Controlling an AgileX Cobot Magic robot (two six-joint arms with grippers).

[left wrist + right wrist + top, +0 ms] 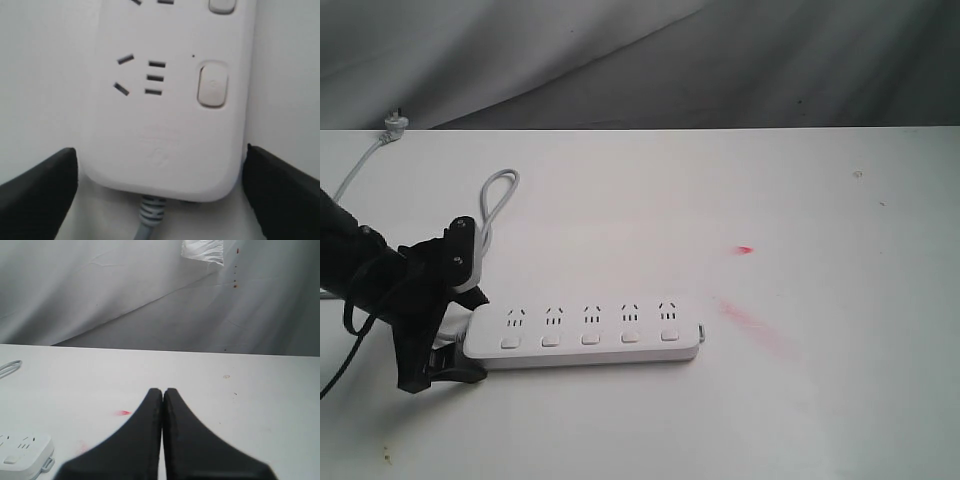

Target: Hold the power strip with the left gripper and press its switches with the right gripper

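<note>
The long white power strip (585, 335) lies flat on the white table (820, 400), its row of five white switches (590, 339) along the near edge. My left gripper (470, 330) is at the strip's cord end. In the left wrist view the left gripper (161, 150) stands open, with one black finger (40, 192) on each side of the power strip (170, 135) and only thin gaps showing. One switch (212, 84) sits just beyond. My right gripper (163, 392) is shut and empty, hanging over bare table away from the power strip (25, 450); the exterior view does not show it.
The grey-white cord (495, 200) loops behind the left gripper and runs to a plug (395, 123) at the table's far left edge. Red marks (750, 320) stain the table right of the strip. Grey cloth (640, 60) hangs behind the table.
</note>
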